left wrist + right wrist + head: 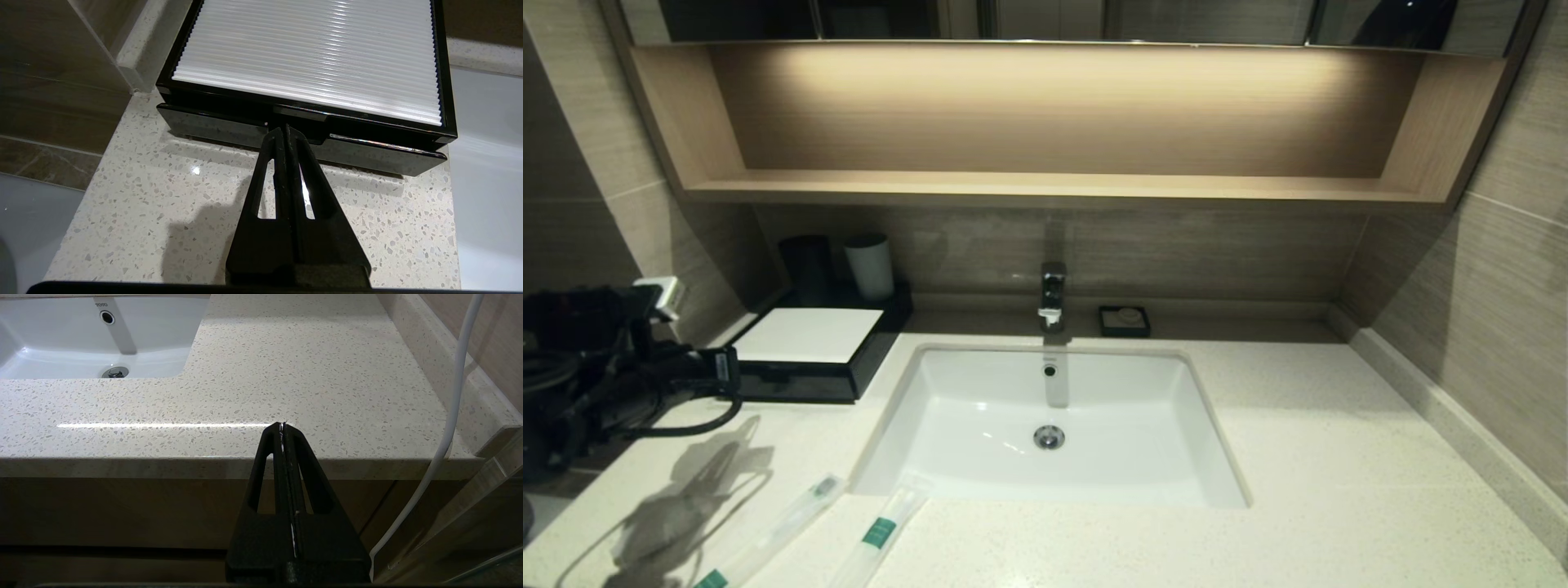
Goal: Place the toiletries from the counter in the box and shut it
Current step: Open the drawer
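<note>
The black box (pixel 800 382) with a white top panel (pixel 310 53) sits at the counter's (pixel 1339 490) back left. Its drawer front (pixel 212 127) stands a little proud of the top's rim. My left gripper (pixel 284 129) is shut and empty, its tips at the notch in the middle of the drawer front; it also shows in the head view (pixel 731 371). Two toothbrush packets with green bands (pixel 784 523) (pixel 882 527) lie on the counter in front of the sink. The pouch is out of view. My right gripper (pixel 284 425) is shut and empty, parked by the counter's front edge.
A white sink (pixel 980 416) with a faucet (pixel 1053 294) fills the counter's middle. A black tumbler (pixel 807 265) and a white-grey cup (pixel 870 265) stand behind the box. A small black soap dish (pixel 1125 320) is by the back wall. A white cable (pixel 453 408) hangs beside the right gripper.
</note>
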Robot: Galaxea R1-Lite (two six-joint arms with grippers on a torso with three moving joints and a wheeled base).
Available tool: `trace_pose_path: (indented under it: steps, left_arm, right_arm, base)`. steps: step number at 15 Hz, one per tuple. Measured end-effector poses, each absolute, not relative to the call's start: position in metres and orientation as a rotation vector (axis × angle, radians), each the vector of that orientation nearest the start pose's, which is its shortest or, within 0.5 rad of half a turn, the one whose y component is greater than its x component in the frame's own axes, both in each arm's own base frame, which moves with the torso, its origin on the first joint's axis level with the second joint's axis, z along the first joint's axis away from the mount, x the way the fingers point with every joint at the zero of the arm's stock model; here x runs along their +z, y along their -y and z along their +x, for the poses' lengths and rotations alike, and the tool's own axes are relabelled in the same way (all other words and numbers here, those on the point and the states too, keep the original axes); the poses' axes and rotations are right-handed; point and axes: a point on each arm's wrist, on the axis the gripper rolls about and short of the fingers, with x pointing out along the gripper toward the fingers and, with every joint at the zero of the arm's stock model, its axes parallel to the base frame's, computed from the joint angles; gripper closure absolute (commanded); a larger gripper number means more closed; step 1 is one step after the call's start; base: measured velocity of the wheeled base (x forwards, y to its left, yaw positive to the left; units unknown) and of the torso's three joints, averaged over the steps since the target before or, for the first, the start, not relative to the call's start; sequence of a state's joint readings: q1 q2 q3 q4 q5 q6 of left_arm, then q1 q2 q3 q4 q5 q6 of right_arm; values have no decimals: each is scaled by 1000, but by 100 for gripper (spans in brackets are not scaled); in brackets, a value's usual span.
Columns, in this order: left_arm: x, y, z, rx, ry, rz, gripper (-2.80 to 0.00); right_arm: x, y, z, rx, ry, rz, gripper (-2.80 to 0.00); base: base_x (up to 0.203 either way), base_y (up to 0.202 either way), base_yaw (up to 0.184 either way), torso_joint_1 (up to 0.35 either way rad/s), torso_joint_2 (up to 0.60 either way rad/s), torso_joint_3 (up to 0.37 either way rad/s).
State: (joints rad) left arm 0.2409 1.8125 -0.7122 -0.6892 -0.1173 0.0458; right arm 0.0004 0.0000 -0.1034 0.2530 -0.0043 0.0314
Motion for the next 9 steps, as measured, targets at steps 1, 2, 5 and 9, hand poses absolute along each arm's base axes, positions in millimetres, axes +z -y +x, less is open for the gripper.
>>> trace_pose_path:
  steps: [1, 2, 5, 9]
  left_arm:
    - [125, -72, 307, 103, -415, -30, 0]
    - [121, -72, 311, 96, -427, -33, 0]
    - [112, -72, 321, 71, -445, -38, 0]
    - [102, -71, 334, 61, -417, -33, 0]
  right_arm:
    - [78, 0, -33, -6, -150, 32, 0]
    - [78, 0, -33, -7, -149, 32, 0]
    - [78, 0, -33, -6, -149, 32, 0]
    - [78, 0, -33, -9, -149, 49, 0]
  base:
    - [0, 0, 0, 0, 0, 0]
    - [0, 0, 0, 0, 0, 0]
    - [0, 0, 0, 0, 0, 0]
    - [0, 0, 0, 0, 0, 0]
